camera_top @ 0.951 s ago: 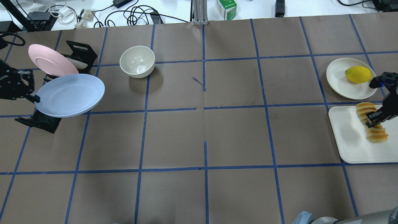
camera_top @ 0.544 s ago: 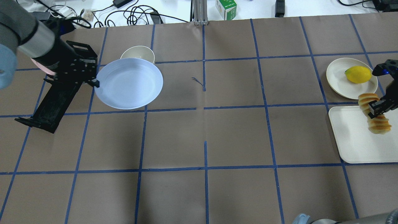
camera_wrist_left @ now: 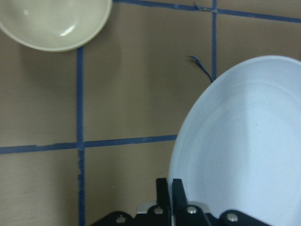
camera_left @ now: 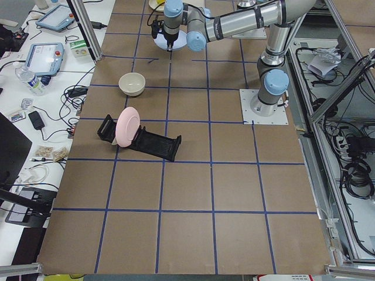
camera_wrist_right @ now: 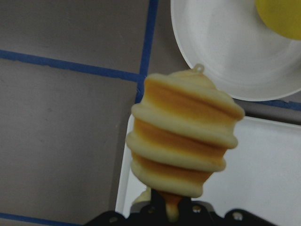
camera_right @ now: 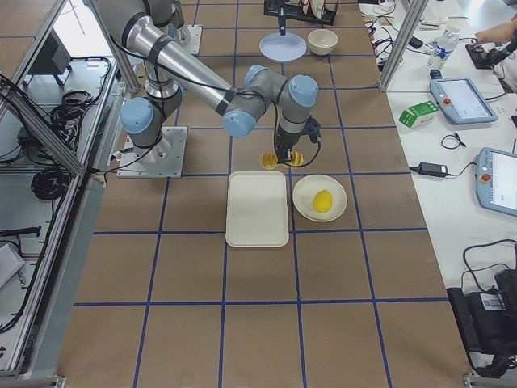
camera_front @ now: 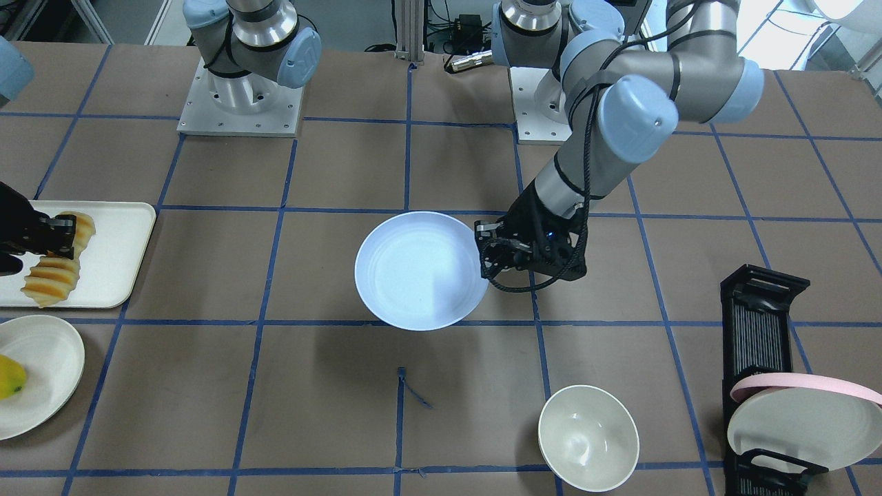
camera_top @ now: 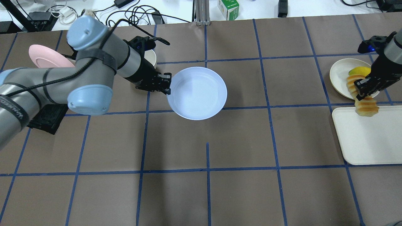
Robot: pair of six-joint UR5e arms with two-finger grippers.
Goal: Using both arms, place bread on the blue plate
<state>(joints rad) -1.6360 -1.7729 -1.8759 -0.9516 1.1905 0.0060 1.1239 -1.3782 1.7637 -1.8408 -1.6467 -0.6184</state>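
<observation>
We are roughly midway. Our left gripper [camera_top: 167,86] is clamped on the nine-o'clock rim of the round pale blue plastic plate [camera_top: 197,92], holding it, seemingly raised, over the middle of the brown papered table [camera_top: 245,194]. Our right gripper [camera_top: 364,89] pinches the orange-and-cream sliced bread loaf [camera_top: 366,106] — it hangs clear above the white rectangular tray [camera_top: 361,141], well apart from the plate at its three o'clock. What is left, we judge — bringing the two together and setting the bread down.
</observation>
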